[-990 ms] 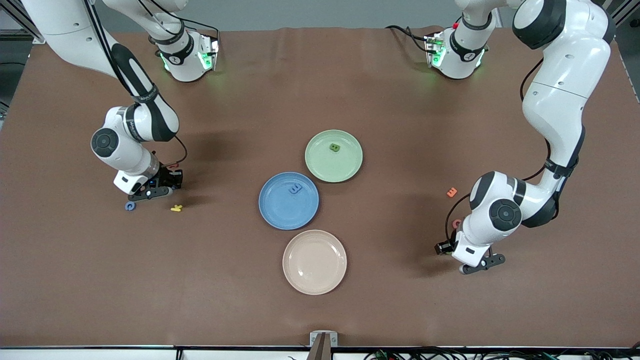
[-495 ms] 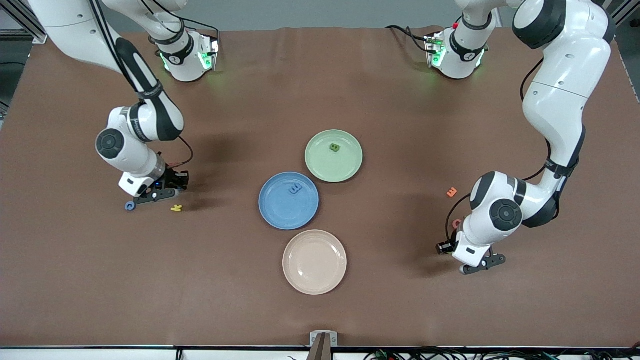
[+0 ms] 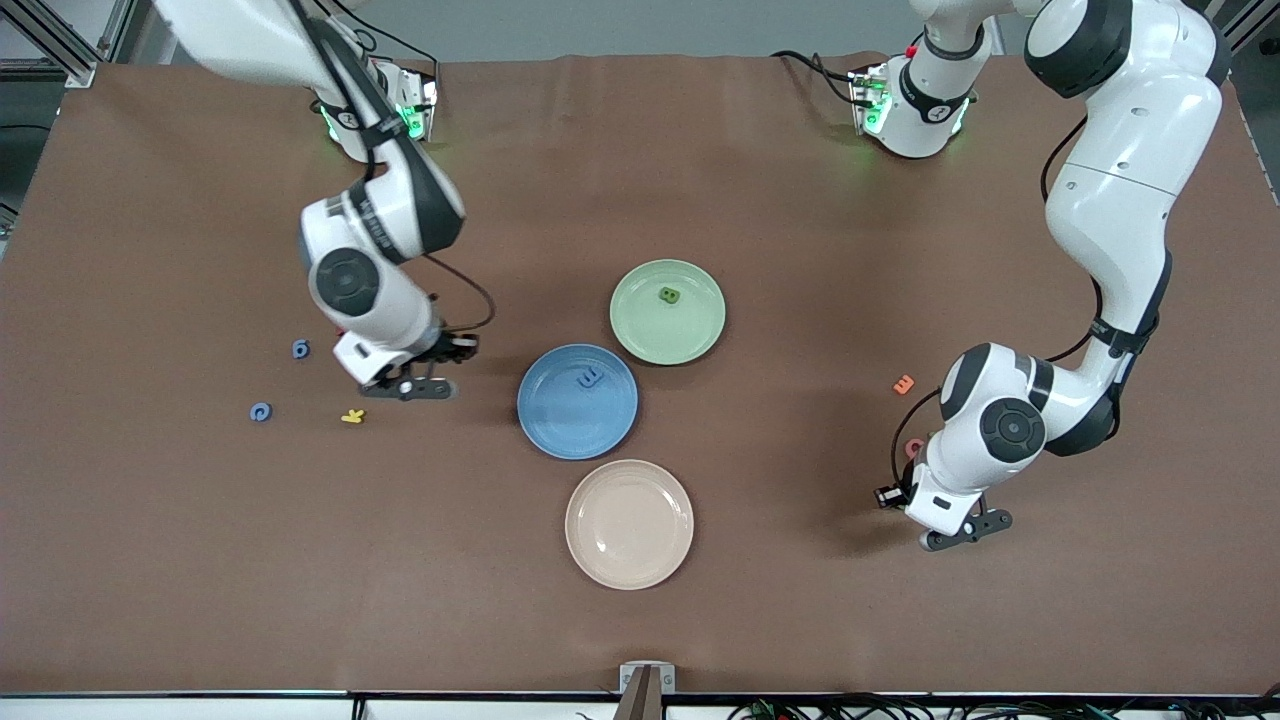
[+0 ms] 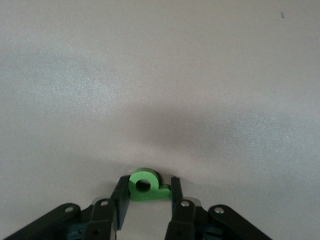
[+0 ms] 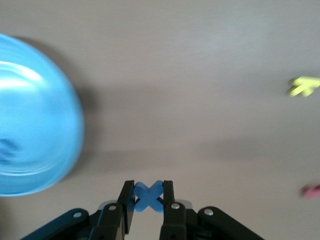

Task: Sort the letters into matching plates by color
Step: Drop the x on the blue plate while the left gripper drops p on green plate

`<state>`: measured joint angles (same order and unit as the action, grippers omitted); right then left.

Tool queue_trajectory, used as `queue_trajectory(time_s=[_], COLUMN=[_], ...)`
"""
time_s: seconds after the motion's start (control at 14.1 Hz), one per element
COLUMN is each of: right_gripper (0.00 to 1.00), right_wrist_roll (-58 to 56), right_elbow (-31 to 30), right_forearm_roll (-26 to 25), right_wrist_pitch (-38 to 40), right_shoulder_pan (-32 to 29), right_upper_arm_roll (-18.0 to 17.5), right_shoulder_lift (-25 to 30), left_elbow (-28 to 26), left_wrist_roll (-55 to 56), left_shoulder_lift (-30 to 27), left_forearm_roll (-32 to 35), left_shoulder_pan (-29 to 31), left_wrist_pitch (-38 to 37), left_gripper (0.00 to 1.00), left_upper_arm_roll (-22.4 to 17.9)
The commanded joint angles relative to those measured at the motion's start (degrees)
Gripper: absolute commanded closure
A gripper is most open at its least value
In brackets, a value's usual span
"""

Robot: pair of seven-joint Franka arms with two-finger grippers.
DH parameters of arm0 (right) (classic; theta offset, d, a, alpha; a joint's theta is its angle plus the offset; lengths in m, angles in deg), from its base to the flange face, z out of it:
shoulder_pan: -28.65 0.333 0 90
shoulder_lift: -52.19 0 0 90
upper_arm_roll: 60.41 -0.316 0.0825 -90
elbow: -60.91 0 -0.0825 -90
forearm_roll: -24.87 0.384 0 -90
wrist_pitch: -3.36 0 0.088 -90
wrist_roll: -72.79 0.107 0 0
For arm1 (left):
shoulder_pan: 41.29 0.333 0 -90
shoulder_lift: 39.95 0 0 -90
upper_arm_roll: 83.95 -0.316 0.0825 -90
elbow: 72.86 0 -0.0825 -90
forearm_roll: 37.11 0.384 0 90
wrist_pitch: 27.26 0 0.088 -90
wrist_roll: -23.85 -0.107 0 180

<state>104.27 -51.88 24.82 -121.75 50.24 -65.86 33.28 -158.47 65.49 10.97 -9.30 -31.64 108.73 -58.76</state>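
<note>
**Both grippers hold a foam letter over the brown table**

Little writing can be read: the loose letters are shapes only, one blue piece (image 3: 300,348) looking like a "b" or "6" and another blue piece (image 3: 260,411) like a "c" or "e". The small marks on the arm bases are too small to read.

The table (image 3: 700,620) is covered with a matte brown sheet reaching the metal frame at its edges; cables run along the edge nearest the front camera.

Three plates sit close together mid-table: the green plate (image 3: 690,335), the blue plate (image 3: 560,430) nearer the front camera and almost touching it, and a cream plate (image 3: 628,524) nearer still. One green letter (image 3: 669,295) lies in the green plate and one blue letter (image 3: 589,378) in the blue plate.

Toward the right arm's end lie the two loose blue pieces and one yellow letter (image 3: 352,416). Toward the left arm's end lie an orange letter (image 3: 904,384) and a pink one (image 3: 913,447), partly hidden by the arm.

The right gripper (image 5: 148,198) hangs over bare table between the yellow letter and the blue plate, its fingers clamped on a blue X-shaped letter (image 5: 148,196). The left gripper (image 4: 148,187) is low over the table near the pink letter, its fingers pressed on either side of a green ring-shaped letter (image 4: 146,185).
</note>
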Motion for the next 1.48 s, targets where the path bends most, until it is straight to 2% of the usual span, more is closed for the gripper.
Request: queue_trajectory(time_s=[0.0,0.14,0.35,0.78,1.06,1.41], right_gripper=[0.92,0.92,0.92,0.9,0.87,0.85], right_wrist_roll=[11.63,16.14,18.87,18.7,18.44,18.26], right_elbow=[8.52,13.53,19.34,19.8,18.4,17.87], right_forearm_roll=[-0.4,-0.31,0.3,0.04,-0.4,-0.49], right_wrist_pitch=[1.19,1.1,0.31,-3.47,-3.56,-5.05], right_shoulder_pan=[6.42,8.89,10.31,10.31,9.78,9.6], right_upper_arm_roll=[0.62,0.62,0.62,0.7,0.79,0.97], right_shoulder_lift=[-7.09,-11.66,-17.38,-20.56,-20.65,-21.17], left_elbow=[0.01,-1.73,-9.97,-21.77,-22.66,-23.71], left_wrist_roll=[0.11,1.51,7.04,25.21,40.95,56.43], left_shoulder_lift=[-0.91,-2.4,-8.36,-16.2,-15.77,-13.92], left_forearm_roll=[0.66,0.49,0.4,0.22,0.22,0.22], left_shoulder_pan=[-0.07,0.36,1.77,2.04,0.38,-6.66], left_wrist_pitch=[-0.99,-1.87,-2.05,-2.14,-2.22,-1.52], left_gripper=[0.94,0.94,0.94,0.97,0.99,0.98], left_upper_arm_roll=[0.38,2.31,5.3,13.9,20.15,20.51])
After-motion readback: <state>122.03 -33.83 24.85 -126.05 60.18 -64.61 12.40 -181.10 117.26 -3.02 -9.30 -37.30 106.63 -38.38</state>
